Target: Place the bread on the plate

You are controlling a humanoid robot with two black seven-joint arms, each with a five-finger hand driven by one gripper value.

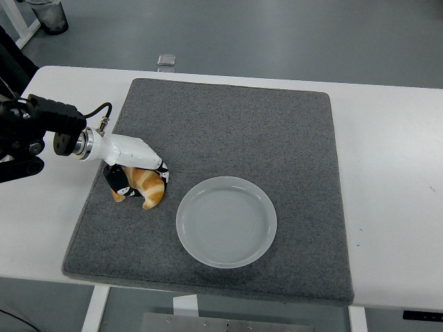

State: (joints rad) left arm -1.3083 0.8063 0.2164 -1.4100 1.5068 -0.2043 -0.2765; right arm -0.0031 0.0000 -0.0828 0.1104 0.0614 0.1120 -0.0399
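A golden-brown bread [147,188] with paler tan patches is showing against a dark grey speckled mat [228,131]. The left hand [131,169] is showing a white shell and black fingers. The plate [226,221] at right is looking pale, translucent grey-white. The table [387,173] is appearing plain white.

One bread [147,188], a golden croissant-like piece, at the left of the mat. One plate [226,221], pale and round, near the mat's near edge, just right of the bread. One grey mat [235,124], spread over one white table [387,159]. One robot hand [135,169] in view, the left, white-shelled with black fingertips, closed around the bread. One black arm behind it at the left edge. One small clear object [165,60] on the floor beyond the far edge. One dark bin [48,14] at far left.
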